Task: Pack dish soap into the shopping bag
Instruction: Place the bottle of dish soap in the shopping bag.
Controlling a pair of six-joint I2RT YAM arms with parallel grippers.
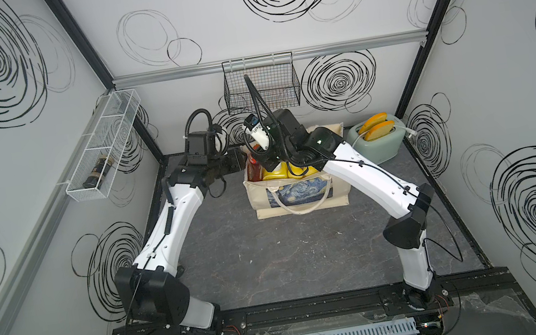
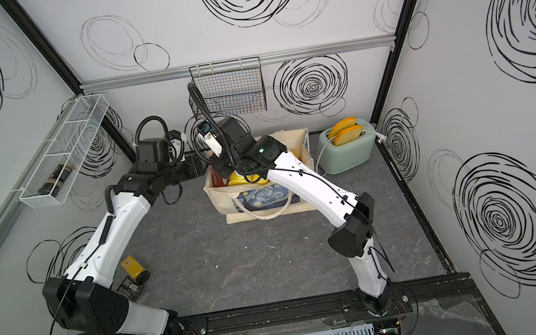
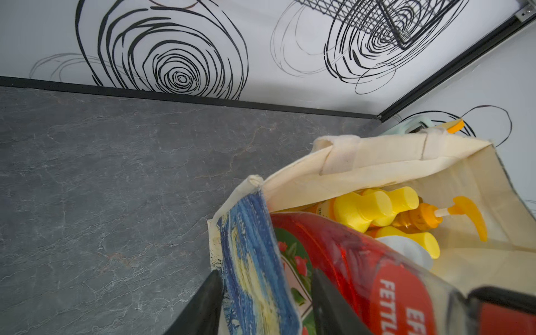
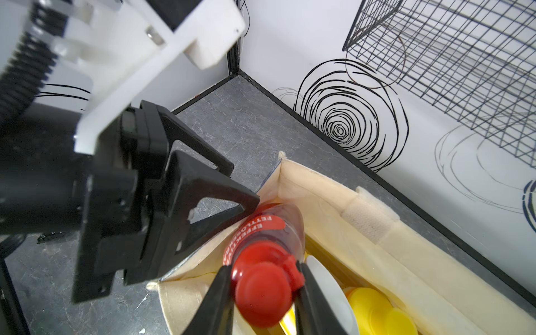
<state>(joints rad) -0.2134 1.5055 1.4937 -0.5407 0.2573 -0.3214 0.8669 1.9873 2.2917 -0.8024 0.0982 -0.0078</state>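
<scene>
The shopping bag (image 1: 299, 194) stands open at the back of the table, also in the other top view (image 2: 265, 208). Inside lie several yellow bottles (image 3: 374, 208), an orange pump bottle (image 3: 420, 217) and a white rounded container (image 3: 406, 249). The red dish soap bottle (image 4: 269, 229) leans in the bag's left corner. My right gripper (image 4: 263, 266) is shut on its red cap from above. My left gripper (image 3: 266, 274) is open astride the bag's printed end wall (image 3: 249, 261), one finger outside and one inside beside the red bottle (image 3: 348, 255).
A mint toaster (image 1: 379, 139) with toast stands right of the bag. A black wire basket (image 1: 261, 86) hangs on the back wall and a white wire shelf (image 1: 102, 153) on the left wall. A yellow can (image 2: 133, 266) and a dark box (image 2: 130, 290) lie under the left arm.
</scene>
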